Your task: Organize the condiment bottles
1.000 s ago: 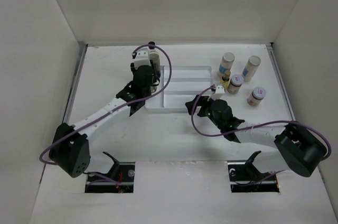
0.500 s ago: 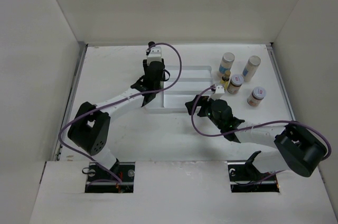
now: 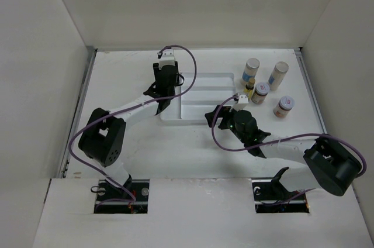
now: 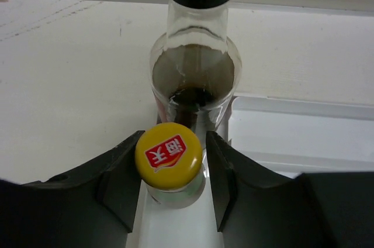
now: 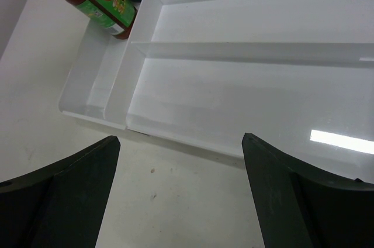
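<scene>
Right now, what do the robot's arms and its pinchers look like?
The left arm and right arm are white tubes with chunky black joints. A purple cable loops along each. The left gripper and right gripper each have two smooth black fingers with curved insides.

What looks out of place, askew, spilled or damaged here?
Nothing spilled or damaged. Two white shakers, two brown jars with white lids and a small amber bottle stand loose right of the tray, whose wide compartments are empty; only its narrow left slot holds the yellow-capped bottle and the tall black-capped one.
</scene>
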Motion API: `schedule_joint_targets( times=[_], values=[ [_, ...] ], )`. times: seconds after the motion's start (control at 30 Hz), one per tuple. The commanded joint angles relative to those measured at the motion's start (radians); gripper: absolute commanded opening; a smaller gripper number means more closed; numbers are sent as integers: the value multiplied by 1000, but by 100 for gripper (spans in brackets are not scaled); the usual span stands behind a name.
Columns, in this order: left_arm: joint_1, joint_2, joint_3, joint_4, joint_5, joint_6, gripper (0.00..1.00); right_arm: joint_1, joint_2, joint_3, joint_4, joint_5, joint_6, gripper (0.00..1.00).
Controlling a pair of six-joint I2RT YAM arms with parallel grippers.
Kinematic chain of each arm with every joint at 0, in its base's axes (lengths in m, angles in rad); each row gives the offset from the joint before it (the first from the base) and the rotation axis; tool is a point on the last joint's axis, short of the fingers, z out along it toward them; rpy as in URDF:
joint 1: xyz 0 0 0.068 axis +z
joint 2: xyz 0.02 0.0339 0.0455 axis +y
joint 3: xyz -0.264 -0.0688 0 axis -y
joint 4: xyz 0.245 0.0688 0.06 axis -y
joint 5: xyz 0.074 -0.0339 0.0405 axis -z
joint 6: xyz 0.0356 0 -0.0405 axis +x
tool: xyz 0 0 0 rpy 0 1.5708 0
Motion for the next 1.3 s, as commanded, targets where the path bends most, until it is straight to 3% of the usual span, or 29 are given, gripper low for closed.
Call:
schedule_joint_targets(
  times=[0.0,0.23,0.3,0.33,0.4,0.43,0.53,0.7,0.9,1.1,1.27],
  values=[
    [0,-24,41,140,-15,2,46,0,-8,27,64,-7,4,93],
    [-13,-99,-17,167,-10,-6,76,0,-14,29,59,-4,-1,92],
    [-26,-139,-31,167,-4,-7,85,0,-28,27,59,-2,-12,88],
    [-34,-168,-40,167,-4,-7,89,0,-38,25,59,-2,-15,83],
    [-49,-236,-73,172,-7,-9,100,0,-63,24,55,1,-24,64],
    [-56,-277,-99,178,-14,-12,100,0,-80,25,46,5,-29,54],
    [-62,-412,-221,218,-39,-45,100,6,-123,51,0,40,-44,36],
    [-46,-622,-470,230,-123,-173,100,14,-172,142,-147,132,-90,26],
    [42,-814,-752,194,-134,-378,100,-102,-181,274,-327,257,-145,38],
    [171,-765,-852,212,66,-515,100,-372,-129,422,-407,360,-262,69],
    [173,-716,-899,327,146,-552,100,-555,-45,531,-463,334,-257,89]
  ],
)
